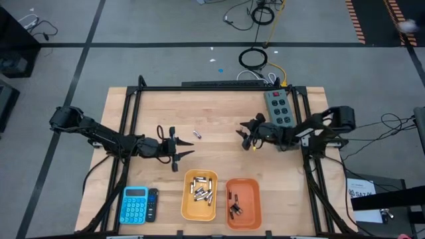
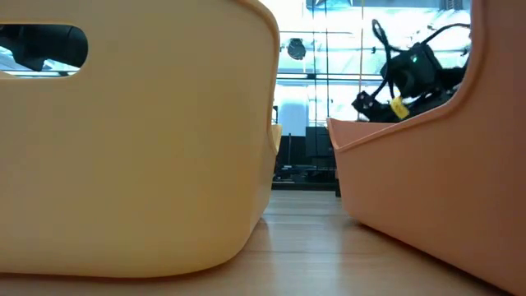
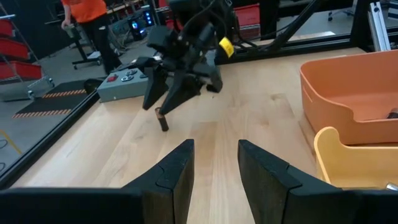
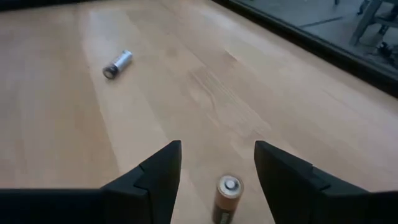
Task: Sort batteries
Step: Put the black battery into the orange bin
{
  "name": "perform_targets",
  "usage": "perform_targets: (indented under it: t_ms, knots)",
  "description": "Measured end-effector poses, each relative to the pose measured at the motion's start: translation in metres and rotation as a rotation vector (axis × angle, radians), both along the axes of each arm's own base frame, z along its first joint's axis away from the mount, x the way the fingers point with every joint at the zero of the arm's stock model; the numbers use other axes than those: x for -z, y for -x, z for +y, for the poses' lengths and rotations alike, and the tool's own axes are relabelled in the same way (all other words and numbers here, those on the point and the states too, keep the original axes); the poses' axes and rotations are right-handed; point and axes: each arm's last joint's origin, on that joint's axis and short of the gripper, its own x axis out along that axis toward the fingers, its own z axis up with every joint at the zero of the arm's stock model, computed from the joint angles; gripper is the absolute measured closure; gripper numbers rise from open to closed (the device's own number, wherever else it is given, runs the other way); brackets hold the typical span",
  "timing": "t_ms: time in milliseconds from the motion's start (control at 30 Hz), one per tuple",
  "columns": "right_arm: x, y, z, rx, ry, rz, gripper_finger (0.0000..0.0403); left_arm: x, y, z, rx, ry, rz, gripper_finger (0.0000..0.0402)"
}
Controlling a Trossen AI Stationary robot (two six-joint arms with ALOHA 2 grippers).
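Note:
A dark, copper-toned battery [image 4: 226,200] stands upright on the wood between the open fingers of my right gripper [image 4: 217,163], with a gap on either side. In the left wrist view it [image 3: 162,120] sits just below that gripper's fingertips [image 3: 155,107]. A silvery battery [image 1: 197,135] [image 4: 117,64] lies alone on the table between the two arms. My left gripper [image 1: 178,150] [image 3: 214,165] hovers open, left of centre, with nothing between its fingers. The yellow bin [image 1: 186,199] holds silvery batteries. The orange bin [image 1: 255,199] holds dark ones.
A grey power strip [image 1: 279,107] lies at the far right behind the right arm [image 1: 312,129]. A blue calculator [image 1: 135,204] sits at the near left. Both bins stand at the near edge and fill the low view. A person in an orange top [image 3: 87,18] stands beyond the table.

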Motion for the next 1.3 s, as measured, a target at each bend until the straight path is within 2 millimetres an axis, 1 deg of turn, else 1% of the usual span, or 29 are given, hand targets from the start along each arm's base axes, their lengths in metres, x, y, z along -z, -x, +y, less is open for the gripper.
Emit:
perform_targets:
  t_ms: [233,300,367,400,467,500,567,667,733,800,900,967,1067,1167,1233,1300]
  knots:
    - [0.018,-0.003,-0.007,0.023,0.006,0.013,0.0206,0.0,0.0,0.0,0.0,0.0,0.0,0.0267]
    - [0.023,-0.003,-0.008,0.026,0.001,0.024,0.0214,0.0,0.0,0.0,0.0,0.0,0.0,0.0267]
    - [0.027,-0.003,-0.008,0.019,-0.001,0.034,0.0248,0.0,0.0,0.0,0.0,0.0,0.002,0.0267]
    - [0.029,-0.003,-0.008,0.006,-0.005,0.033,0.0281,0.0,0.0,0.0,0.0,0.0,0.002,0.0267]
    - [0.028,-0.004,-0.007,-0.029,0.012,0.023,0.0358,0.0,0.0,0.0,0.0,-0.001,0.003,0.0267]
    - [0.027,-0.005,-0.006,-0.048,0.022,0.015,0.0373,0.0,0.0,0.0,0.0,-0.001,0.005,0.0267]
    - [0.023,-0.006,-0.005,-0.056,0.026,-0.002,0.0373,0.001,0.0,0.0,0.0,-0.003,0.014,0.0267]
    - [0.013,-0.009,0.002,-0.126,0.024,-0.051,0.0373,0.002,0.001,0.0,-0.001,-0.006,0.025,0.0267]
    - [0.001,-0.012,0.012,-0.256,0.019,-0.132,0.0373,0.002,0.001,0.0,-0.001,-0.006,0.024,0.0267]
    - [-0.017,-0.014,0.026,-0.402,0.023,-0.251,0.0373,0.002,0.001,0.0,-0.002,-0.005,0.024,0.0267]
    - [-0.041,-0.014,0.052,-0.606,0.029,-0.411,0.0373,0.002,0.001,0.0,-0.005,-0.005,0.024,0.0267]
    - [-0.05,-0.011,0.073,-0.733,-0.005,-0.471,0.0373,0.002,0.001,0.0,-0.007,0.002,0.023,0.0267]
    - [-0.053,-0.006,0.105,-0.92,-0.121,-0.484,0.0373,0.002,0.001,0.0,-0.01,0.017,0.022,0.0267]
    - [-0.055,-0.002,0.135,-1.047,-0.203,-0.476,0.0373,0.002,0.001,0.0,-0.011,0.021,0.019,0.0267]
    - [-0.054,-0.002,0.152,-1.099,-0.232,-0.445,0.0373,0.002,0.0,0.0,-0.011,0.022,0.015,0.0267]
    - [-0.051,-0.003,0.163,-1.067,-0.249,-0.394,0.0373,0.002,0.0,0.0,-0.012,0.029,0.013,0.0267]
